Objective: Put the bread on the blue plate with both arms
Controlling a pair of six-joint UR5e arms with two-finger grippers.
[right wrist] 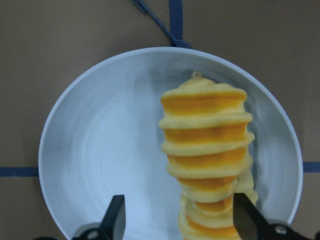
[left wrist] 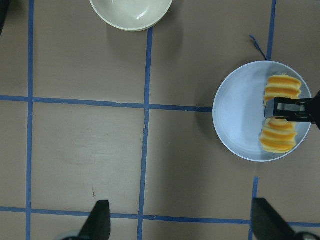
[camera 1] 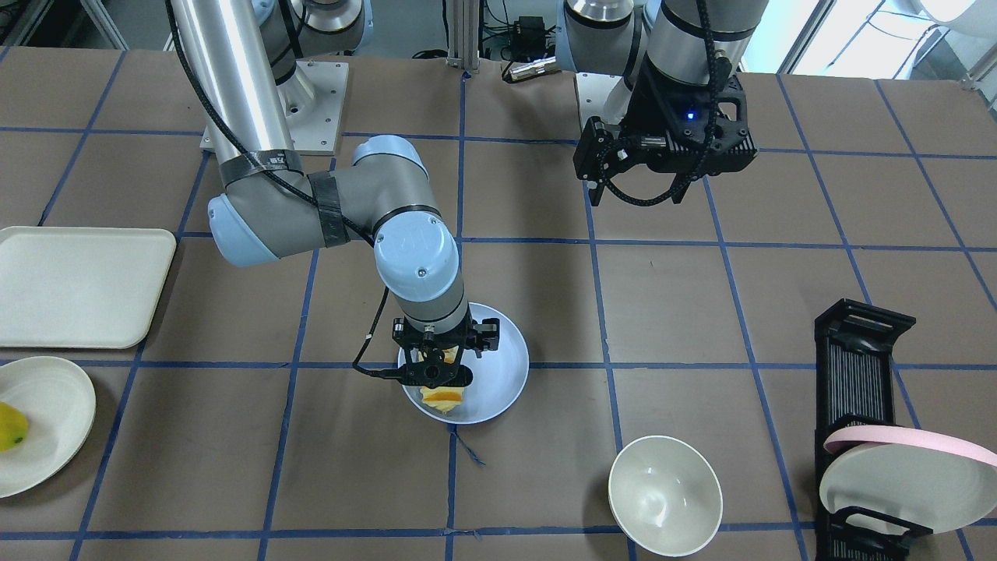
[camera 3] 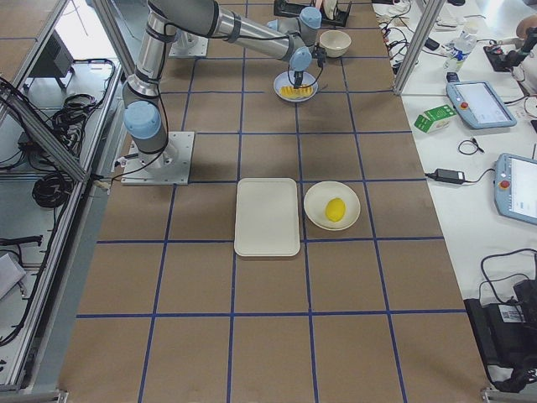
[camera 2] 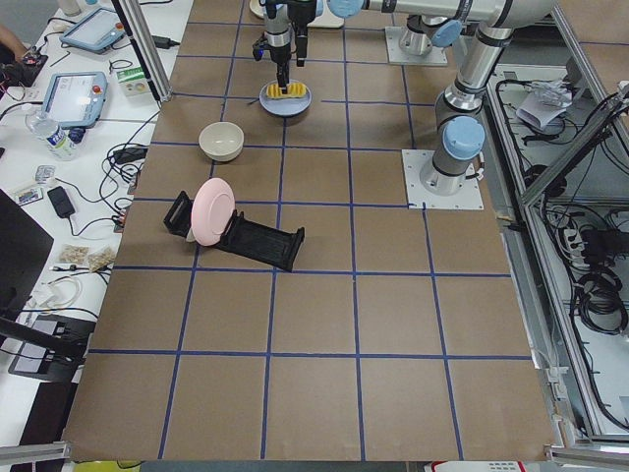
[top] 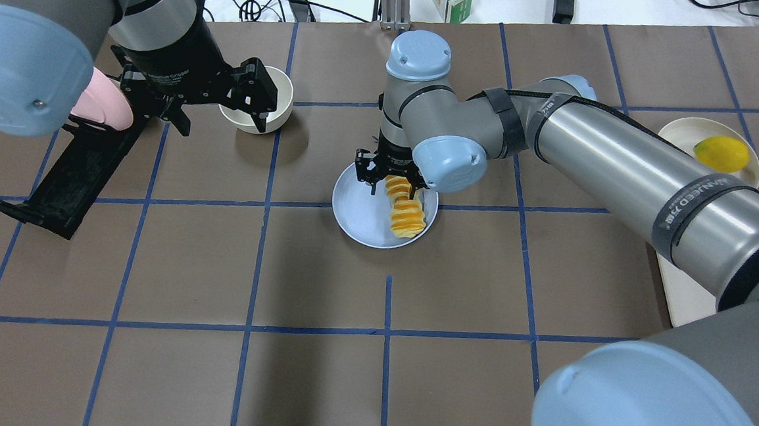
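The bread [top: 407, 218] lies on the pale blue plate [top: 360, 212] near the table's middle. It is a ridged yellow-orange loaf. My right gripper [top: 393, 187] hangs over the loaf's middle, jaws pointing down. In the right wrist view the two fingers straddle the bread [right wrist: 205, 130]. The left finger is clear of it, so the gripper [right wrist: 181, 225] is open. My left gripper [top: 220, 121] hovers open and empty above the table near the cream bowl. The left wrist view shows the plate [left wrist: 235, 115] and the bread [left wrist: 281, 87] off to its right.
A cream bowl [top: 255, 97] sits beside the left gripper. A black dish rack [camera 1: 864, 374] holds a pink-rimmed plate [camera 1: 907, 467]. A white tray [camera 1: 78, 284] and a cream plate with a yellow fruit [top: 722, 153] lie on the robot's right side.
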